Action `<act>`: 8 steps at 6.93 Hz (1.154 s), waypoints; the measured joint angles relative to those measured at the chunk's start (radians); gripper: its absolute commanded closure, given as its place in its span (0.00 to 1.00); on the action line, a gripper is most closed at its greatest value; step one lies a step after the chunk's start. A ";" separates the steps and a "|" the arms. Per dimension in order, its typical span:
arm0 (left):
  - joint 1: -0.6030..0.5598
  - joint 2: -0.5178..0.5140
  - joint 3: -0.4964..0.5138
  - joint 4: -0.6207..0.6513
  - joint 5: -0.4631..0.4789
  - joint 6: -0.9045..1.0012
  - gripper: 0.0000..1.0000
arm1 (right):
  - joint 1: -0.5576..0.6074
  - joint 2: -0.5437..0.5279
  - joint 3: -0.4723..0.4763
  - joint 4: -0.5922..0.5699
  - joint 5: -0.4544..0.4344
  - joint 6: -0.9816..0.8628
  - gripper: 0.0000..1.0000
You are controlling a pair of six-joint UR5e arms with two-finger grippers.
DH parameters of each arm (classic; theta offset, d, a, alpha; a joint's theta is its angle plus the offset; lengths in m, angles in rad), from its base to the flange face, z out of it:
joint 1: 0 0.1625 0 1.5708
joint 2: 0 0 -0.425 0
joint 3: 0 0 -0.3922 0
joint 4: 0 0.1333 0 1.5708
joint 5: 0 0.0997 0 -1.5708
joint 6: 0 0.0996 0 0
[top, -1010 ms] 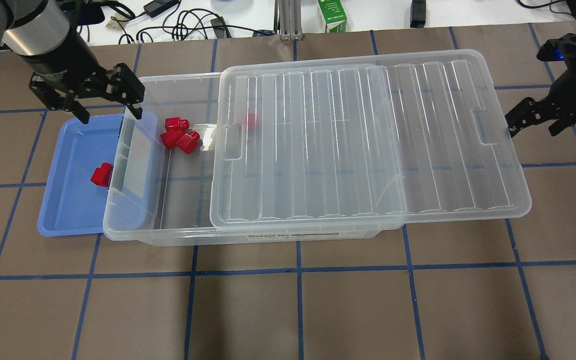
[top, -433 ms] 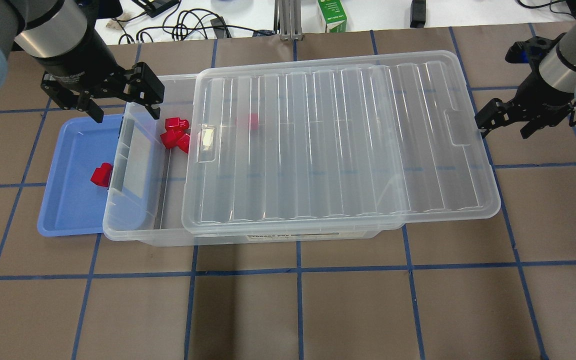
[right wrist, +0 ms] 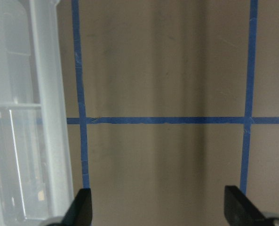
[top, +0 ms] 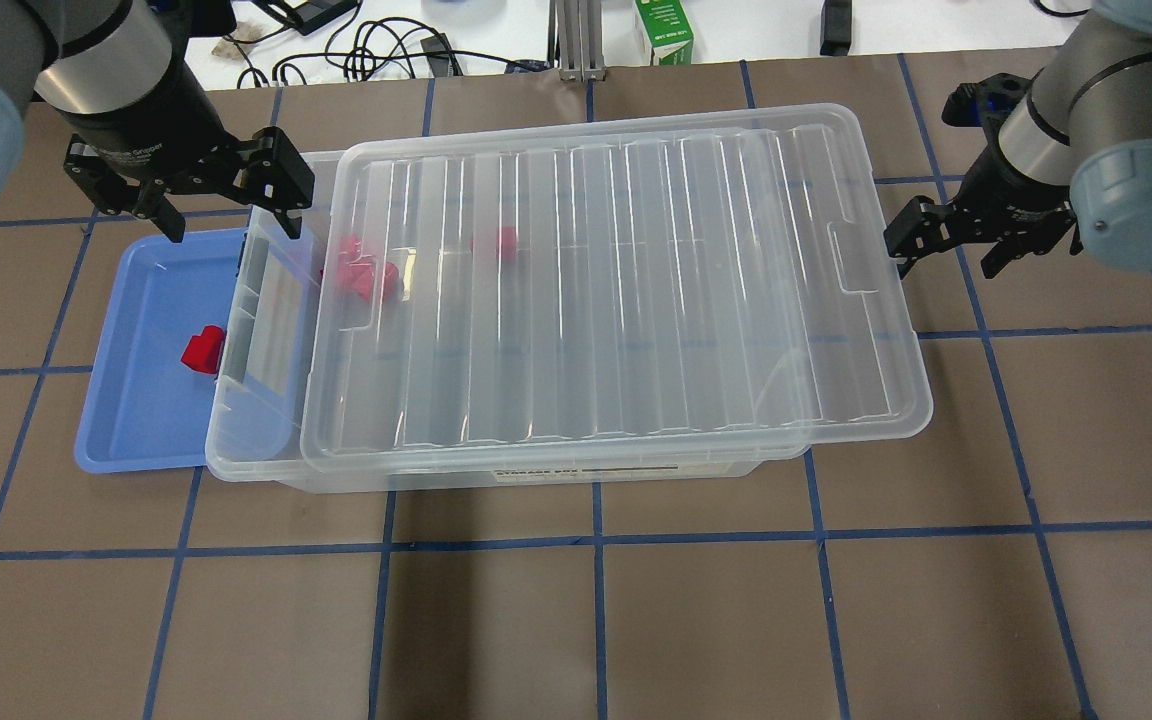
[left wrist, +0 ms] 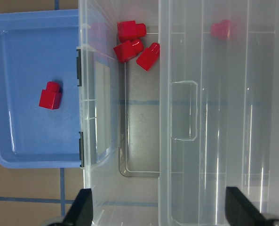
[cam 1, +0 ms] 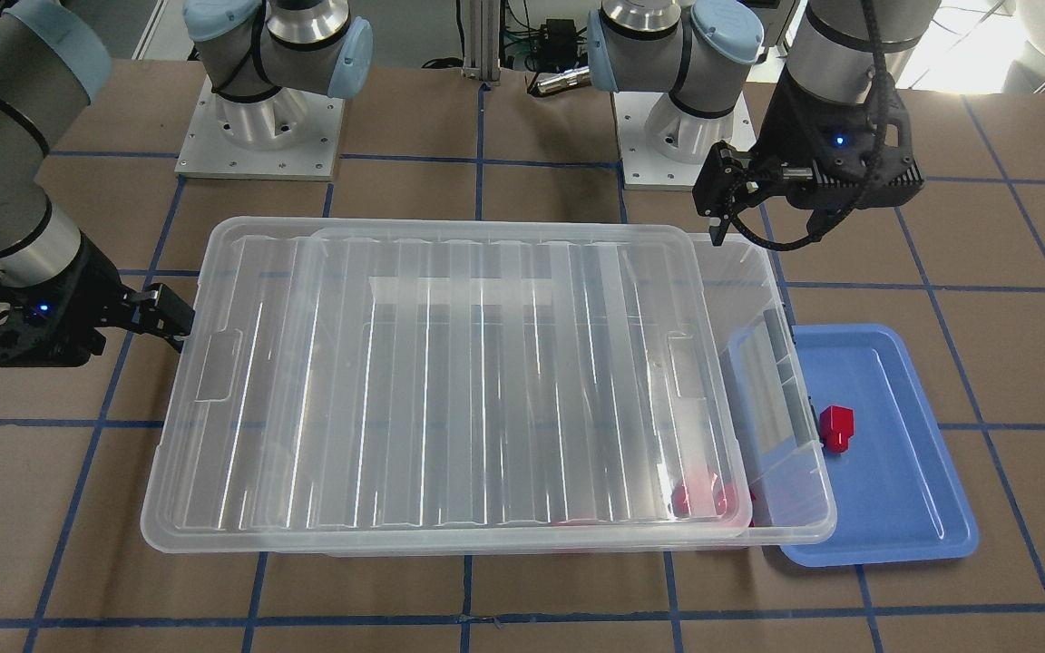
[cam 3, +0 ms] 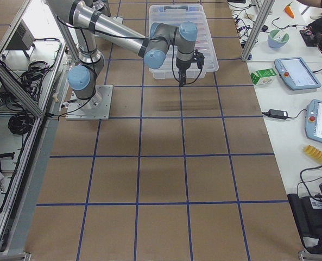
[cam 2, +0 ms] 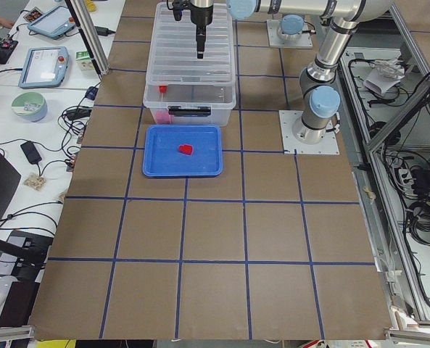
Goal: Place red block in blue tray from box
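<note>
Below the spread left gripper, wrist view shows three red blocks bare in box; overhead hazes them through lid; right gripper spread.

The red block was glossy red; the blue tray was plain light blue. The box was clear and colourless, its lid translucent with parallel ribs. The other blocks were red, reading pink through the lid. The latches were dark grey. The table was brown, gridded by blue tape lines. The left gripper and right gripper were black. The far carton was green and white.
</note>
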 measured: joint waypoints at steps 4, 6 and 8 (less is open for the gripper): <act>-0.001 0.010 -0.010 0.001 -0.023 0.001 0.00 | 0.107 -0.001 -0.004 0.000 -0.008 0.100 0.00; -0.001 0.013 -0.012 0.002 -0.021 0.006 0.00 | 0.122 -0.001 -0.006 0.000 -0.006 0.117 0.00; 0.000 0.014 -0.013 0.002 -0.022 0.007 0.00 | 0.126 0.000 -0.010 -0.010 -0.005 0.118 0.00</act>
